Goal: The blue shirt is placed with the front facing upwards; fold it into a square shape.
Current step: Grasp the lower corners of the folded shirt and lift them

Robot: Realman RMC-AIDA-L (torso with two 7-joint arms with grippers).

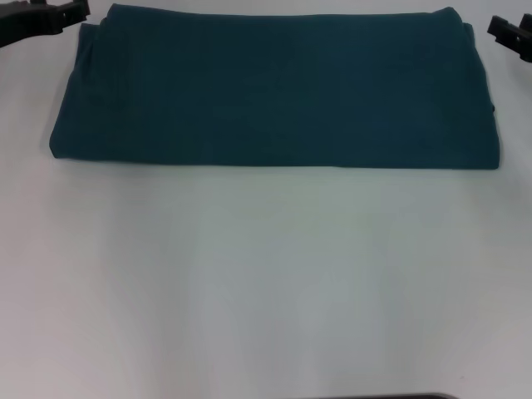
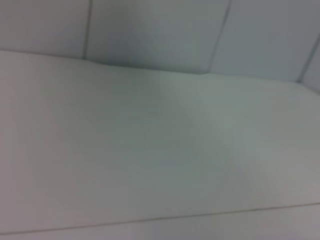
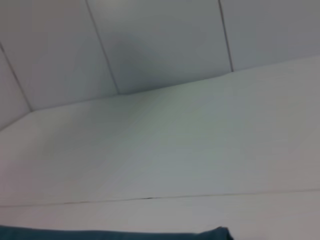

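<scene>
The blue shirt [image 1: 274, 87] lies folded into a wide dark teal rectangle across the far half of the white table in the head view. No lettering or collar shows on its upper side. My left gripper [image 1: 51, 20] is a black shape at the far left, just beyond the shirt's far left corner. My right gripper [image 1: 510, 33] sits at the far right edge, beside the shirt's far right corner. Neither touches the cloth as far as I can see. A thin strip of the blue shirt [image 3: 150, 233] shows in the right wrist view.
The white table [image 1: 266, 283] stretches bare in front of the shirt toward me. Both wrist views show white tabletop and a pale panelled wall [image 3: 160, 40] behind it.
</scene>
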